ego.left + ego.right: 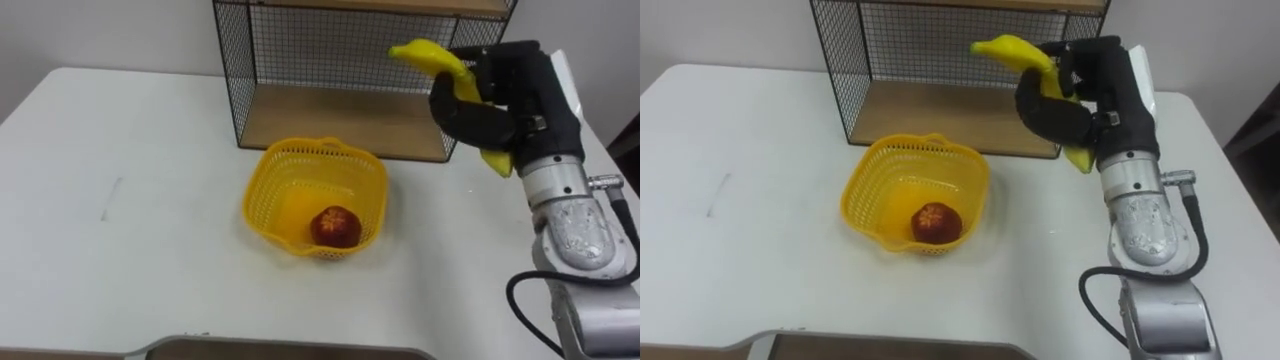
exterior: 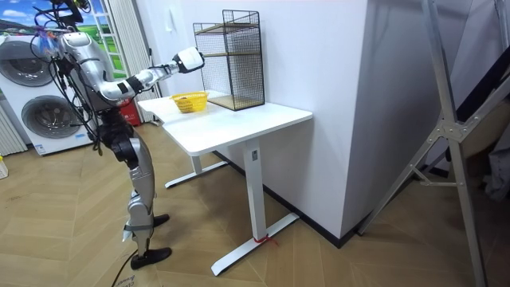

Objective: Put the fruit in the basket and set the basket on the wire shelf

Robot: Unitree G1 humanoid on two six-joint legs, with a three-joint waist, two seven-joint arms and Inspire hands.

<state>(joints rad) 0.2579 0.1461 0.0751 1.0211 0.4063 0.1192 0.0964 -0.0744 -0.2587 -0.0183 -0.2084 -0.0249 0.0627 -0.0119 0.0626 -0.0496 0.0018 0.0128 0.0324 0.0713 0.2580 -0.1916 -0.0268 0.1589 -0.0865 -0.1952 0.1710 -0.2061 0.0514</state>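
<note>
A yellow banana (image 1: 440, 62) (image 1: 1025, 55) is held in the air by my right hand (image 1: 495, 105) (image 1: 1080, 100), whose dark fingers curl round it, to the right of and above the basket. The yellow plastic basket (image 1: 270, 195) (image 1: 865, 190) sits on the white table (image 1: 120, 200) with a red apple (image 1: 335, 227) (image 1: 936, 222) inside it. Just behind the basket stands the black wire shelf (image 1: 340, 60) (image 1: 940, 50) with a wooden floor board. In the room view I stand at the table's long side with the right arm (image 2: 159, 73) stretched toward the shelf (image 2: 231, 60).
The table's near edge (image 1: 300, 345) runs along the bottom of the eye views. White wall lies behind the shelf. In the room view washing machines (image 2: 40, 104) stand behind me and a metal frame (image 2: 446, 135) is at the room view's right.
</note>
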